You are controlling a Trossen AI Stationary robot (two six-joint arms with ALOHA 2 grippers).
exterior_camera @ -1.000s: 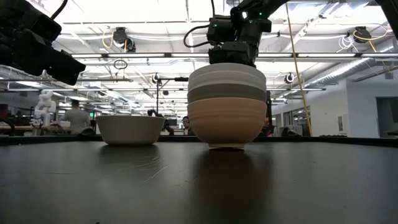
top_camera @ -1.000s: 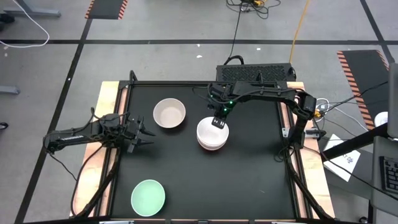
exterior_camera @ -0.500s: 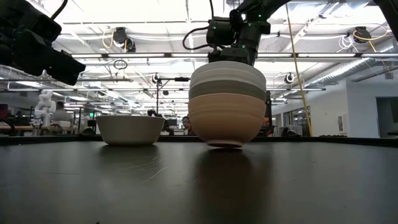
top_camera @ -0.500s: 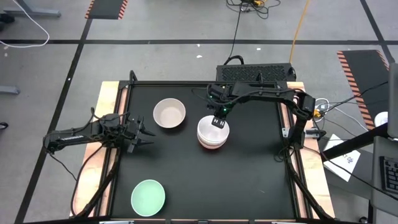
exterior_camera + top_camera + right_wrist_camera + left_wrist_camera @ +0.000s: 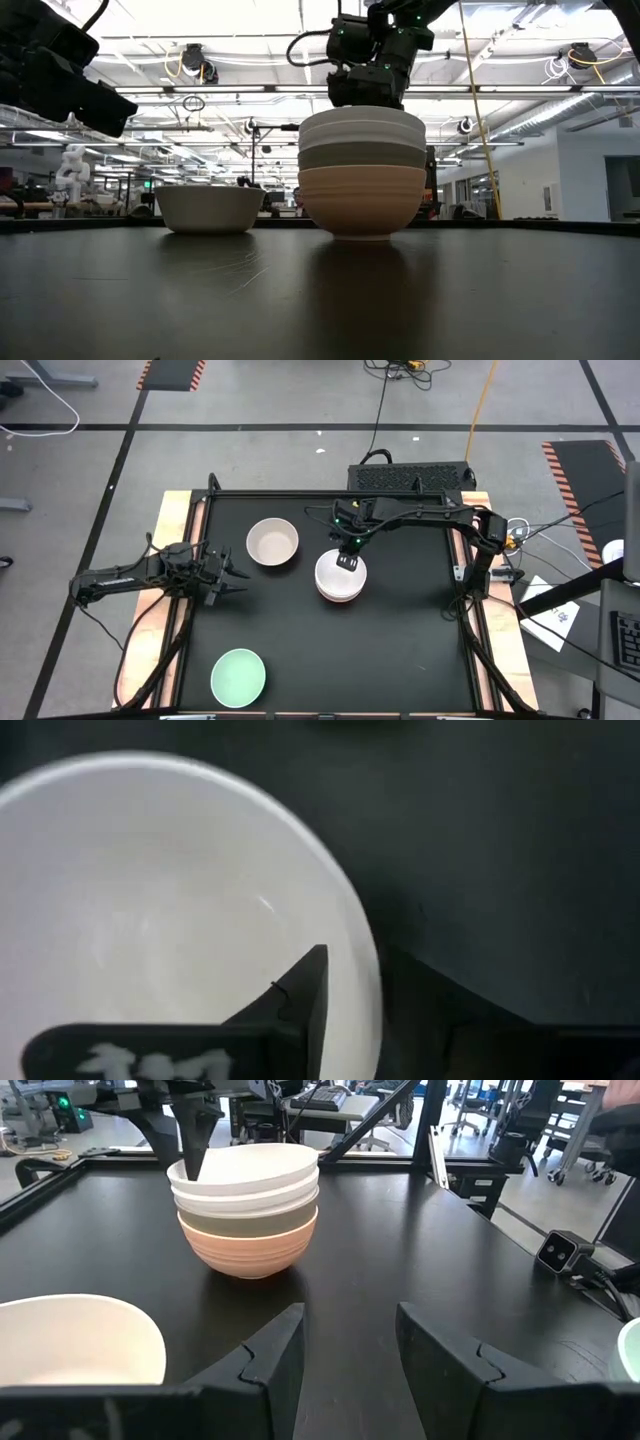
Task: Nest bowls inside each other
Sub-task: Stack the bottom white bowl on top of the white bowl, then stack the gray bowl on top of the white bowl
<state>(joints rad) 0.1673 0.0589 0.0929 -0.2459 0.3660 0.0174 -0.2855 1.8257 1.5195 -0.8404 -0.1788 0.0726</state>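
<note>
A stack of several nested bowls [image 5: 341, 580] stands mid-table: salmon-orange at the bottom [image 5: 362, 205], an olive-grey one above it, white ones on top [image 5: 245, 1172]. My right gripper [image 5: 346, 559] reaches down onto the stack's far rim and is shut on the top white bowl. A beige bowl [image 5: 272, 543] rests on its base left of the stack. A mint green bowl [image 5: 238, 673] sits near the near-left corner. My left gripper [image 5: 229, 576] hovers open at the left side, touching nothing, its fingers [image 5: 265, 1355] pointing toward the stack. My right gripper holds the top white bowl by its rim [image 5: 364, 938] on the far side of the stack. One finger [image 5: 305, 982] is inside the bowl and the other outside, coming from above and pointing down. The stack stands upright with the salmon bowl's base on the table.
The black tabletop [image 5: 400, 650] lies open right of and in front of the stack. A wooden border and a black frame run along the table's edges [image 5: 180, 510]. The room beyond shows in the low view, with people far off.
My right gripper has moved a little toward the table's left with the stack in its hold. Half a second ago the stack was tipped slightly with its base off the table; it now stands level on the table, a little left of where it was.
</note>
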